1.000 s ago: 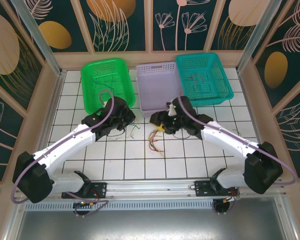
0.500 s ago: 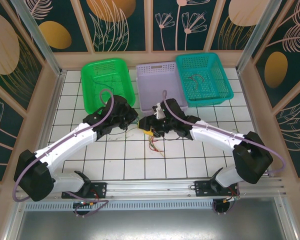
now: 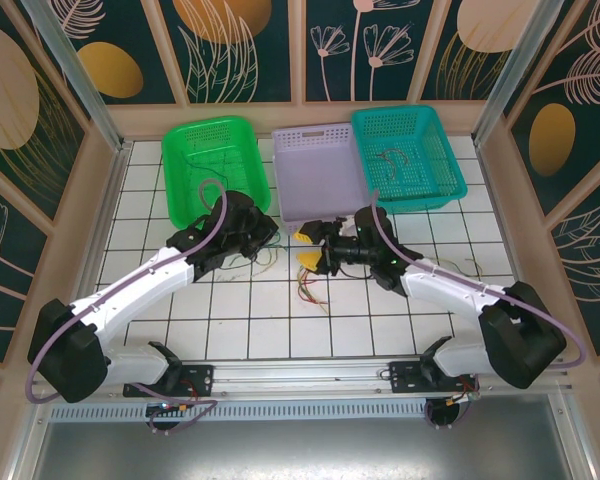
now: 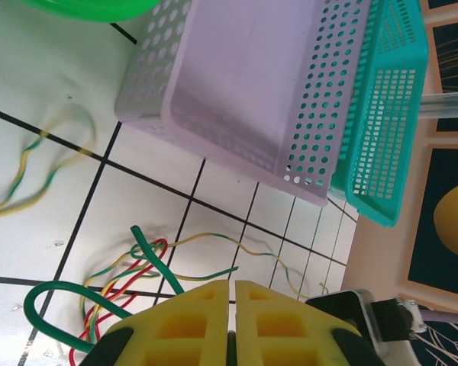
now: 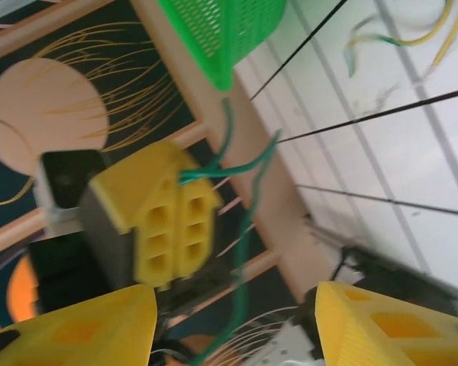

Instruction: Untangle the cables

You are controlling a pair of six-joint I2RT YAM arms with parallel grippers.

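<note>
The left gripper (image 4: 230,290) was clenched, its two yellow fingers pressed flat together, and a green cable (image 4: 154,258) was pinched between them. Seen from the right wrist, that cable came out of the closed fingers toward 1 o'clock, bent, and trailed down toward 6 o'clock.

The right gripper (image 5: 235,305) was released, its yellow fingers spread wide apart and closed on nothing. It faced the left gripper from close by. The green cable crossed the gap between the fingers in that view, but I could not tell whether it touched either one.

From above, the two grippers met near the middle of the tiled table (image 3: 230,325). The bundle of cables (image 3: 310,285), with red, yellow and green strands looped over one another, lay on the tiles at 6 o'clock from the right gripper. A separate yellow-and-green cable (image 4: 30,171) lay in loose curves at 9 o'clock in the left wrist view, apart from the bundle.

Three baskets stood along the far edge of the table: a green basket (image 3: 180,170) at 11 o'clock, a lilac basket (image 3: 320,185) at 12 and a teal basket (image 3: 445,165) at 1. A reddish cable (image 3: 395,160) lay curled inside the teal basket.
</note>
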